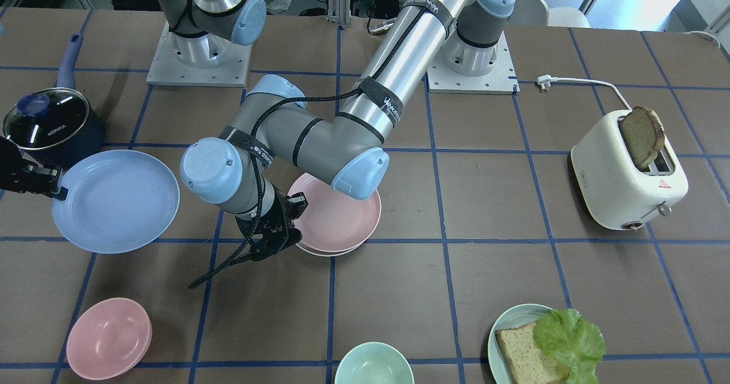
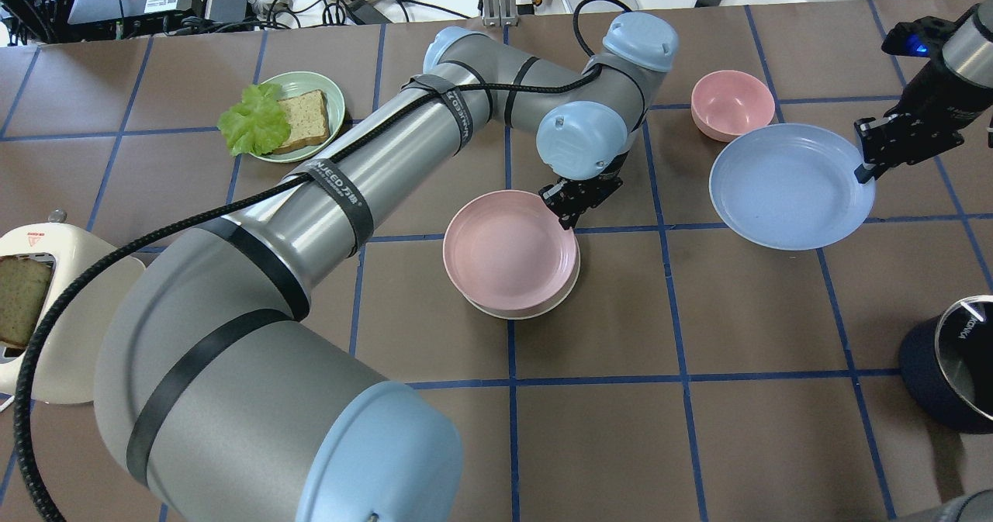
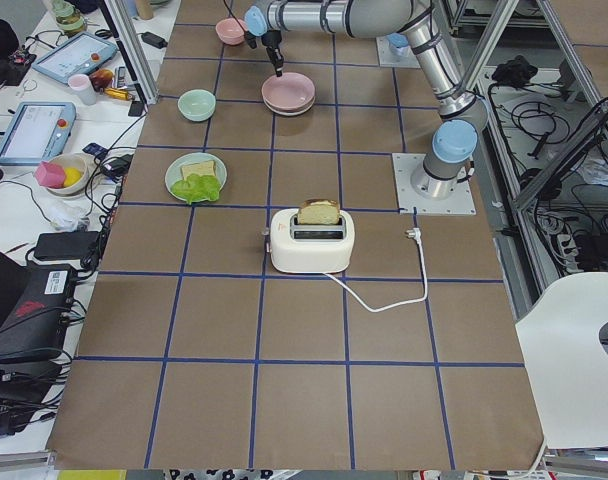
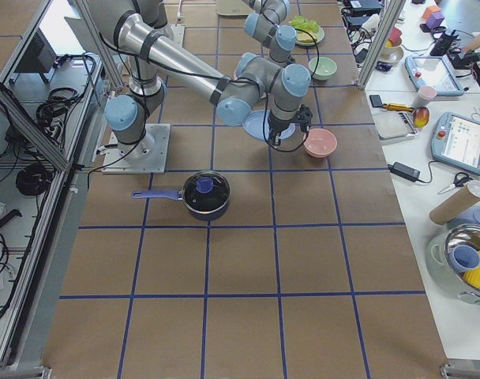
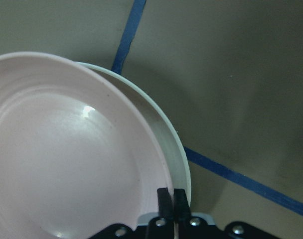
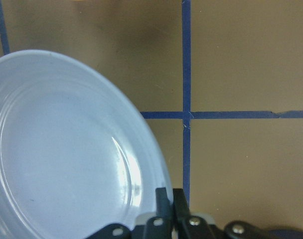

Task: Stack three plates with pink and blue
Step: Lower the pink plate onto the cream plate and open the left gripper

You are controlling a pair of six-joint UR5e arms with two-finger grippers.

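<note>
The pale pink plate [image 2: 508,247] is held slightly off-centre just above the cream-white plate [image 2: 545,303] at the table's middle. My left gripper [image 2: 570,213] is shut on the pink plate's far right rim. In the left wrist view the pink plate [image 5: 67,159] shows over the white plate's rim [image 5: 161,129]. My right gripper [image 2: 865,167] is shut on the right rim of the light blue plate [image 2: 787,187] and holds it well above the table, right of the other two plates. The right wrist view shows the blue plate [image 6: 62,159] between the fingers.
A pink bowl [image 2: 732,103] sits just beyond the blue plate. A dark pot [image 2: 958,367] with a glass lid stands at the near right. A teal plate [image 2: 330,91] with bread and lettuce, a green bowl [image 1: 373,367] and a toaster [image 1: 627,173] stand to the left.
</note>
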